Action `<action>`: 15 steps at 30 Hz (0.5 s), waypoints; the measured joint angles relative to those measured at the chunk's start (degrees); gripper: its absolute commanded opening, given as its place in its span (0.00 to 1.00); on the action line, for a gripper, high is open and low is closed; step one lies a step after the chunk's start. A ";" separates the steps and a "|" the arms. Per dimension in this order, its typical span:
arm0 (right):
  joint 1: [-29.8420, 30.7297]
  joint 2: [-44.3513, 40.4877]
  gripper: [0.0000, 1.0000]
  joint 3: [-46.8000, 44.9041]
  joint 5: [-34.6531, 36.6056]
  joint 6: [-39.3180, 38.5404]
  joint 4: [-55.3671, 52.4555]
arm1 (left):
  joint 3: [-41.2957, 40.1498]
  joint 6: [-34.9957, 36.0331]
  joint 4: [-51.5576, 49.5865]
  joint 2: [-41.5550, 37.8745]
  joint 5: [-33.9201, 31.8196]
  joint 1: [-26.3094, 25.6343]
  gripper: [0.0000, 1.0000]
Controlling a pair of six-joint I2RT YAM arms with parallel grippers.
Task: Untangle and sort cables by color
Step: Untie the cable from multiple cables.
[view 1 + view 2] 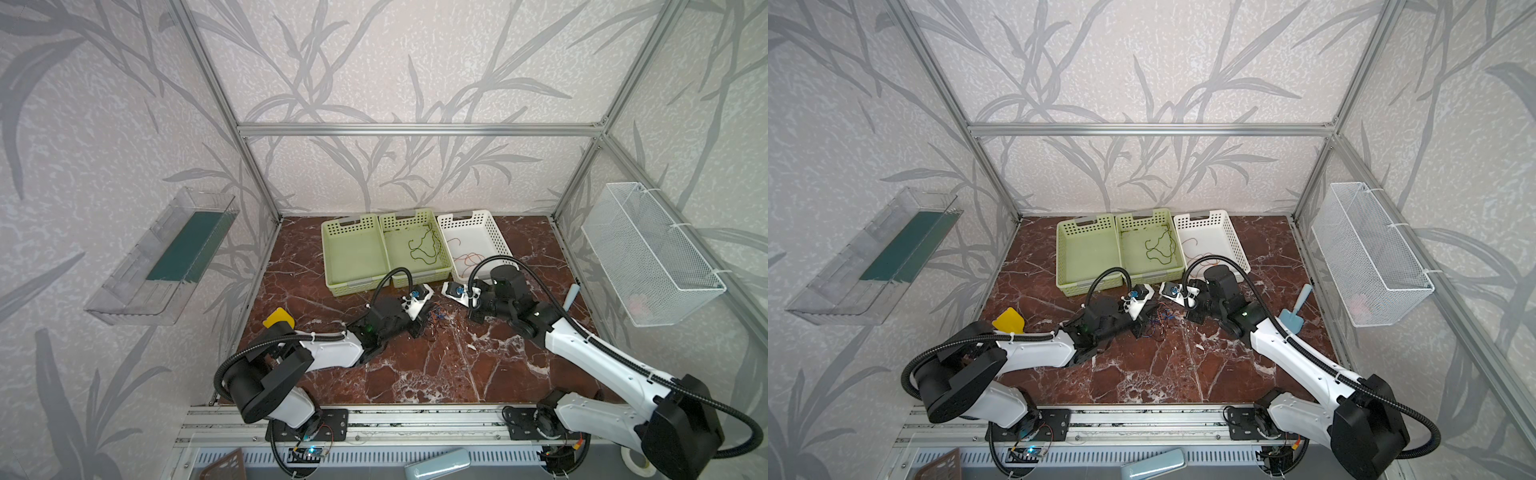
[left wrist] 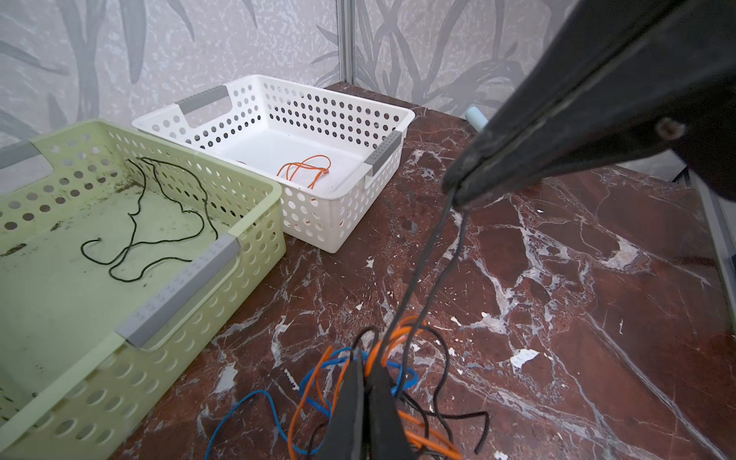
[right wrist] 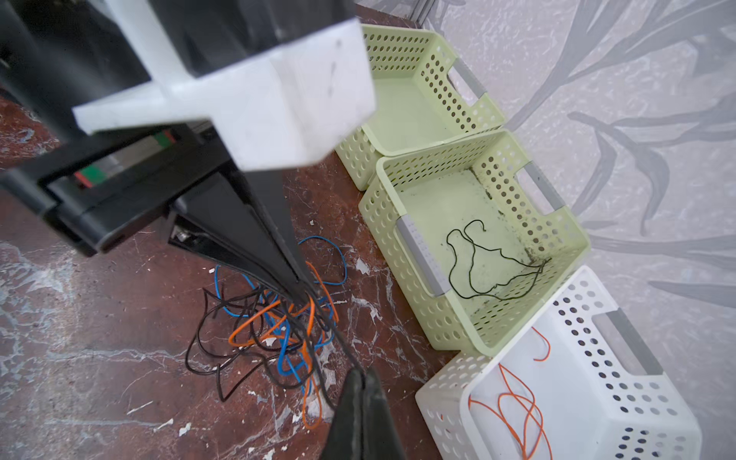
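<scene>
Now, cable tangle point(image 3: 275, 318): blue, orange and dark strands heaped on the marble table point(image 1: 415, 374), just on the near side of the middle green basket point(image 3: 450, 318), between both grippers.
Left gripper point(image 2: 368, 370): jaws pinched together on strands in the tangle's middle.
Right gripper point(image 3: 363, 376): jaws closed on one dark cable point(image 2: 416, 275), which runs taut from the heap.

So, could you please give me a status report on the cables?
Left end effector shut on tangle. Right end effector shut on dark cable, taut. Orange cable crosses it.
</scene>
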 measured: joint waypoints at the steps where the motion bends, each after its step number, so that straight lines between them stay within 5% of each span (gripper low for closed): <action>1: -0.13 -0.24 0.00 0.11 0.13 0.07 -0.04 | -0.02 0.31 -0.52 0.00 -0.17 0.04 0.20; 7: -0.35 -0.76 0.00 1.14 -0.17 0.17 -0.04 | -0.09 1.44 -2.97 -0.83 -0.83 0.20 0.35; 15: -0.39 -1.53 0.00 1.14 -1.70 -0.37 -0.15 | 0.02 2.99 -4.96 -3.58 -0.85 0.22 0.35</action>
